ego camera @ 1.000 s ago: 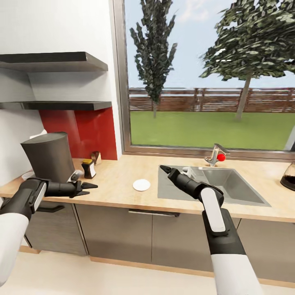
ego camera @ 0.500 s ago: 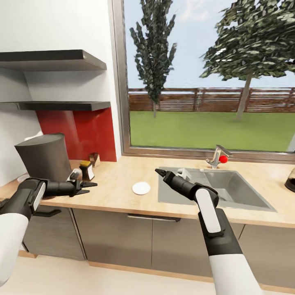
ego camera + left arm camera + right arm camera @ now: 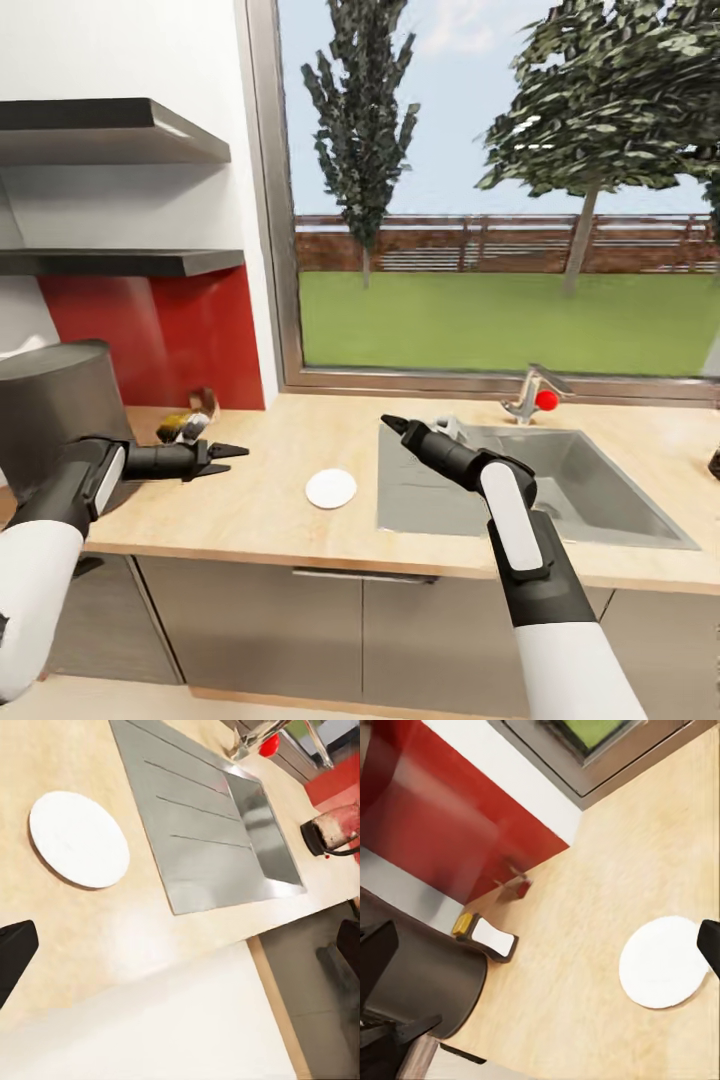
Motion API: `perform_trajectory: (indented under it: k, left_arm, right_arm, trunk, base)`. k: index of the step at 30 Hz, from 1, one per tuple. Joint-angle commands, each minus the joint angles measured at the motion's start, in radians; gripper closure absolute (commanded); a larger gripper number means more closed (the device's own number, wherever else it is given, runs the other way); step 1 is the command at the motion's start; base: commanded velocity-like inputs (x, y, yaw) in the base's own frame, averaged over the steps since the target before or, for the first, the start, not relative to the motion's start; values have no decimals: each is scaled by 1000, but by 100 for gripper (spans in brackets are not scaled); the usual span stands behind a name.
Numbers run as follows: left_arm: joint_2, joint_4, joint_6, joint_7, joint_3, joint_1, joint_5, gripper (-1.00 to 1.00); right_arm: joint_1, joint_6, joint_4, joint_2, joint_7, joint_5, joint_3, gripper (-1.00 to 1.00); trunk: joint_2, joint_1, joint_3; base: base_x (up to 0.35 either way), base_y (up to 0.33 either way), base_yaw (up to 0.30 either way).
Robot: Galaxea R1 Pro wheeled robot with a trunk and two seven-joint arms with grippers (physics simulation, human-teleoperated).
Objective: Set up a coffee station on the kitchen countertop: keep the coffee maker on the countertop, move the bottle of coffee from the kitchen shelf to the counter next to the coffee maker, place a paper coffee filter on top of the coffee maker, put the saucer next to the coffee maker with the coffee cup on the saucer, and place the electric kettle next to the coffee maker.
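The white saucer (image 3: 331,488) lies flat on the light-wood kitchen countertop (image 3: 270,520), between my two grippers and left of the sink. My left gripper (image 3: 226,459) hovers open over the counter, left of the saucer. Just behind it is the bottle of coffee (image 3: 181,425) with its yellow cap; I cannot tell whether it stands upright. The dark coffee maker (image 3: 50,405) stands at the far left, beside my left forearm. My right gripper (image 3: 396,426) is open above the sink's left edge. The electric kettle (image 3: 332,832) sits on the counter beyond the sink.
The steel sink (image 3: 600,500) with its tap (image 3: 528,392) is set into the counter on the right. Two dark wall shelves (image 3: 120,262) hang over the coffee maker, against a red backsplash. A small brown object (image 3: 205,401) stands behind the bottle. A small white thing (image 3: 448,427) peeks out behind my right gripper.
The whole picture has shifted: the camera has moved closer and to the right, pushing the coffee maker to the left edge. Both arms keep roughly the same pose, grippers still open.
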Motion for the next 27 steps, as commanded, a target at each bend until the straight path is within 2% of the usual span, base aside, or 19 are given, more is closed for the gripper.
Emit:
perform_trajectory:
  k: [1,6,15,17,19,22,24,27]
  left_arm:
    - [-4,0,8,-8,3,0,-10,-100]
    - [-19,4,8,-7,2,2,-13,-100]
    - [-25,7,6,-4,0,6,-17,-100]
    - [-25,7,6,-3,0,6,-18,-100]
    - [-25,7,5,-3,0,6,-20,-100]
    - [-22,10,5,0,0,6,-23,-100]
    - [-19,13,5,1,0,6,-23,-100]
    - [-12,15,5,2,1,6,-24,-100]
  right_arm:
    - [-1,4,2,1,-10,-11,-1,-100]
    - [0,4,34,0,-10,-11,-1,-100]
    - [0,5,56,-1,-10,-11,-1,-100]
    - [0,23,56,-1,-10,-11,-1,-100]
    - [0,139,53,0,-9,-15,-2,-100]
    - [0,194,54,1,-9,-17,-1,-100]
    - [5,198,55,3,-9,-17,2,-100]
    - [26,207,56,7,-8,-18,33,-100]
  trunk:
    - [-1,1,0]
    - [-1,1,0]
    - [-1,1,0]
    - [-1,1,0]
    - [-1,1,0]
    - [-1,1,0]
    - [-1,1,0]
    - [-1,1,0]
  base:
    - [316,-77,-244]
    - [297,-129,-257]
    - [259,-135,-249]
    - [85,-22,-91]
    - [22,-6,-23]
    - [5,-1,-54]
    - [0,0,-30]
    - [0,0,-13]
